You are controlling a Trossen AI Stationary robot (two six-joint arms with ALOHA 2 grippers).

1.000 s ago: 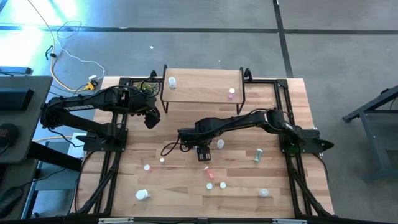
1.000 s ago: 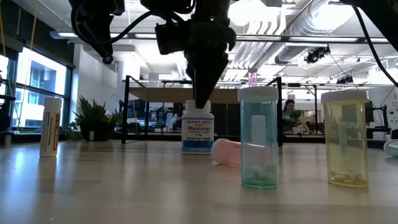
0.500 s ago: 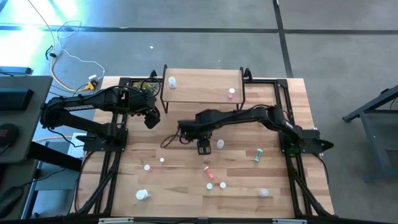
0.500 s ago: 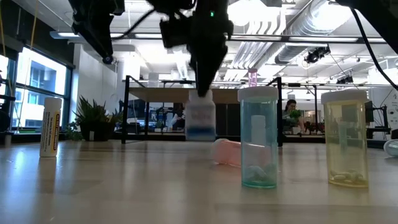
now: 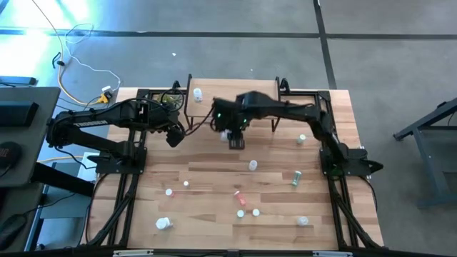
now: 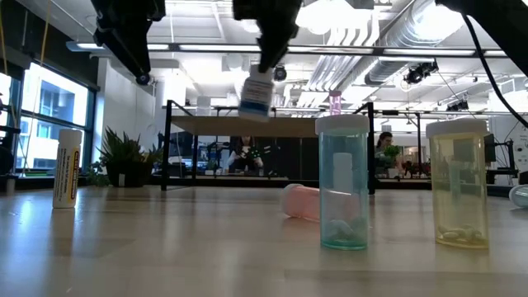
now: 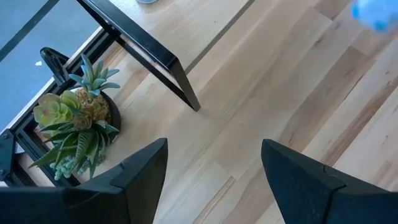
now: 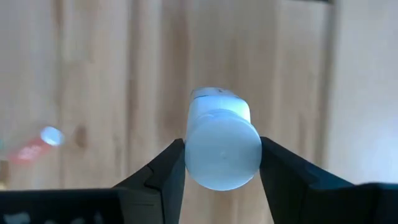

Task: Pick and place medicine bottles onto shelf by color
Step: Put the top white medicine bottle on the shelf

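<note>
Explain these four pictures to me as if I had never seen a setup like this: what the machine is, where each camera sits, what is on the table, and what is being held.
This is a robot with two dark arms at a slatted wooden table. One picture looks straight down from above, one looks level across the tabletop, and one comes from a camera on each wrist.

The right gripper is raised near the front edge of the shelf, a low wooden riser on black legs, and is closed on a white bottle with a blue label. Its wrist camera sees that bottle's cap between the fingers.

The left gripper waits open at the left, near a small potted plant.

Small medicine bottles are scattered on the table, among them a teal vial, a yellowish vial and a pink bottle on its side. Two small bottles stand on the shelf.
</note>
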